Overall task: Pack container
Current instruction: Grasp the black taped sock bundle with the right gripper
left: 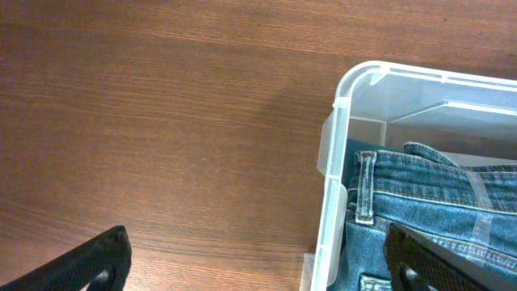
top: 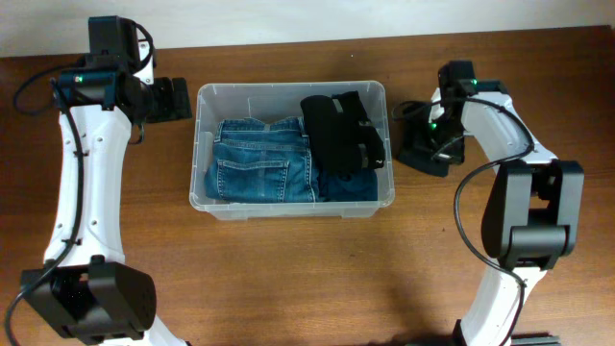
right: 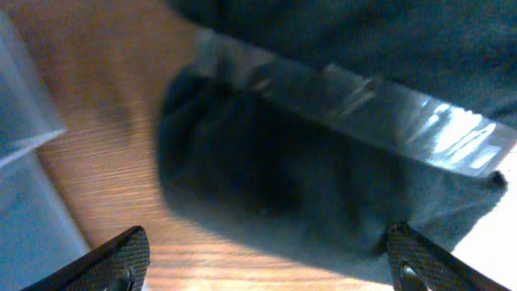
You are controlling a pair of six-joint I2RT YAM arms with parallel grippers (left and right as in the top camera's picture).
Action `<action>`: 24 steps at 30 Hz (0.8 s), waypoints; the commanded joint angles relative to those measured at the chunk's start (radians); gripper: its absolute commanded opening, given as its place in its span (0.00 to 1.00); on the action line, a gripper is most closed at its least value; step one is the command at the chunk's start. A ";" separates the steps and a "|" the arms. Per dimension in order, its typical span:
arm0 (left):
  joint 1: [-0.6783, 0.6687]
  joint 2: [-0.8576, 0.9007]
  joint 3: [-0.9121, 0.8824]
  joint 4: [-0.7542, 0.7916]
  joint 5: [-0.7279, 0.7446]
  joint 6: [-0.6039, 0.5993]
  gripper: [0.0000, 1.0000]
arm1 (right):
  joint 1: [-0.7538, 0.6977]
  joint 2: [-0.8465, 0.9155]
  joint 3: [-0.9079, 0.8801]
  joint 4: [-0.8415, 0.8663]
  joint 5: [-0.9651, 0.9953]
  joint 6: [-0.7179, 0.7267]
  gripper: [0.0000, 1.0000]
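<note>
The clear plastic container [top: 204, 96] stands mid-table. It holds folded blue jeans [top: 259, 168] and a black garment [top: 338, 130] that lies against its right rim. My left gripper [top: 176, 99] is open and empty at the container's far left corner. In the left wrist view [left: 262, 263] its fingers straddle the container wall [left: 335, 162], one over the table and one over the jeans [left: 428, 194]. My right gripper [top: 425, 144] is open just right of the container, over a dark folded item [top: 432, 161] on the table. This item is blurred in the right wrist view [right: 307, 162], above the open fingers [right: 266, 263].
The brown wooden table [top: 288, 279] runs all round the container. The container's right wall [right: 24, 178] shows at the left of the right wrist view. Both arm bases stand at the front corners.
</note>
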 commanded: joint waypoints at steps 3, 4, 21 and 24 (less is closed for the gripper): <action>0.006 0.007 -0.001 0.002 -0.008 0.016 0.99 | -0.048 -0.003 -0.064 0.056 0.133 -0.008 0.79; 0.006 0.007 -0.001 0.003 -0.008 0.016 1.00 | -0.050 -0.003 -0.076 0.074 0.132 -0.008 0.76; 0.006 0.007 -0.001 0.013 -0.045 0.016 0.99 | -0.042 -0.056 0.031 -0.020 0.096 -0.016 0.04; 0.007 0.007 -0.001 0.022 -0.046 0.016 1.00 | -0.032 -0.103 0.203 -0.155 0.064 -0.065 0.04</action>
